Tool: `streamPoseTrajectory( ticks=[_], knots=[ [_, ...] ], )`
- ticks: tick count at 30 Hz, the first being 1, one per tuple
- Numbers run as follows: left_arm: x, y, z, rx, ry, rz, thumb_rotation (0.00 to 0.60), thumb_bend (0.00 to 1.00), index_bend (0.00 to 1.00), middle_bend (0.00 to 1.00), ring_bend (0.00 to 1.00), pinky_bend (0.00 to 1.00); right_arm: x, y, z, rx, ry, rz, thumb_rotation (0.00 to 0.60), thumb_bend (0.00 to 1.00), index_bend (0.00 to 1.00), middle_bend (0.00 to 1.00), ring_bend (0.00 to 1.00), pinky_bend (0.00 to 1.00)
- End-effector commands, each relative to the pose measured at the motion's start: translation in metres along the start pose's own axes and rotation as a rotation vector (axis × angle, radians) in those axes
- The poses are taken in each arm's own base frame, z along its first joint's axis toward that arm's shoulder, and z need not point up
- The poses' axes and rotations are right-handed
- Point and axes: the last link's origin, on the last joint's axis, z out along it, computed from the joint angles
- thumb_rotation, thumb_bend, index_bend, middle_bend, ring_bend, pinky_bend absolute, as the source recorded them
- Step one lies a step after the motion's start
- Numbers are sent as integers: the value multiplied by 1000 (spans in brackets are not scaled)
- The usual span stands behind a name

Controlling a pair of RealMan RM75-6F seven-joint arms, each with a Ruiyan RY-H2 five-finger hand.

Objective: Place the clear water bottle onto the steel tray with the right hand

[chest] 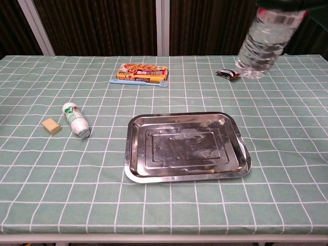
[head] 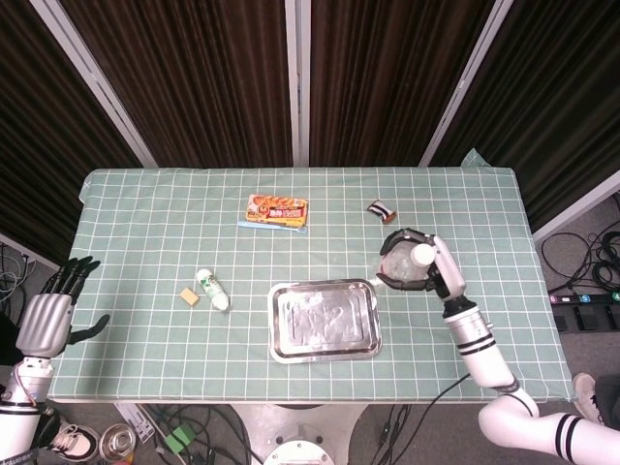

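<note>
A: Where is the clear water bottle (head: 405,267)?

B: In the air, gripped by the right hand (head: 426,271), fingers wrapped round its upper part. It hangs just beside the right edge of the steel tray (head: 325,321), touching neither tray nor table (head: 136,213).

A: Which way does it point?

B: Long axis near upright but tilted: white cap up and toward the arm, base down and leaning toward the tray. The chest view shows only its lower body (chest: 262,43); the top is cut off.

A: And the left hand (head: 46,315)?

B: Off the table's left edge, fingers spread, holding nothing.

A: Count everything else.

B: One tray, one bottle. One orange snack box (head: 277,208) with a blue toothbrush (chest: 138,82) just in front, one dark wrapped sweet (head: 383,210), one small white-and-green bottle (head: 213,289) lying on its side, one tan block (head: 190,296) just beside it.
</note>
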Motion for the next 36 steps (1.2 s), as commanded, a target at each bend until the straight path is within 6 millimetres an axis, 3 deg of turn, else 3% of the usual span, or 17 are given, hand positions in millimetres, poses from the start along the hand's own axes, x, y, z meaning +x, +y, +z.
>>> streamPoseTrajectory(
  ticks=[1,3,5,10,13,17,19,23,25,27,31,33,34,36],
  knots=[
    [-1,-2,-2,4,-8,0,600,257,163,180,87,189,24,67,-16,-274,57,-12,600,127,706,579,400,435],
    [-3,-2,-2,5,-11,-1,600,256,163,180,87,189,22,103,-26,-411,42,-2,600,127,705,579,397,435],
    [-3,-3,-3,6,-11,-1,600,256,163,180,87,189,16,108,-28,-410,14,-19,600,127,705,579,395,435],
    [-3,0,0,-1,-2,-5,600,256,163,180,87,189,8,66,-13,-218,-23,-42,600,128,705,579,395,435],
    [-2,0,1,-1,3,-8,600,256,163,180,87,189,14,47,-16,-155,-12,-57,600,129,705,579,396,435],
    [-3,-2,-2,7,-2,-11,600,257,163,180,87,189,15,41,-15,-150,0,-56,600,127,705,580,397,435],
    [-4,-2,-3,10,-7,-11,600,257,163,180,87,189,1,39,-4,-152,-35,-35,600,127,705,580,396,435],
    [-7,-1,-3,12,-15,-7,600,256,163,180,87,189,-58,29,36,-128,-163,-6,600,126,705,579,397,435],
    [-7,0,-2,10,-14,-7,600,257,163,180,87,189,-69,24,44,-127,-183,2,600,127,703,577,397,435],
    [-5,1,-1,9,-6,-9,600,256,163,180,87,188,-57,21,39,-113,-155,-44,600,127,702,576,397,435],
    [-2,-3,-1,20,2,-19,600,256,163,180,87,189,12,26,-2,-148,-1,-128,600,126,701,576,397,435],
    [-2,-4,-2,22,2,-20,600,256,162,180,87,189,35,31,-20,-173,58,-133,600,126,701,576,396,435],
    [-3,-5,-2,23,-3,-18,600,256,162,180,87,189,38,34,-24,-188,69,-117,600,126,701,577,395,435],
    [-5,-5,-3,24,-13,-17,600,256,163,180,87,189,26,37,-17,-195,25,-85,600,126,701,577,395,434]
  ],
)
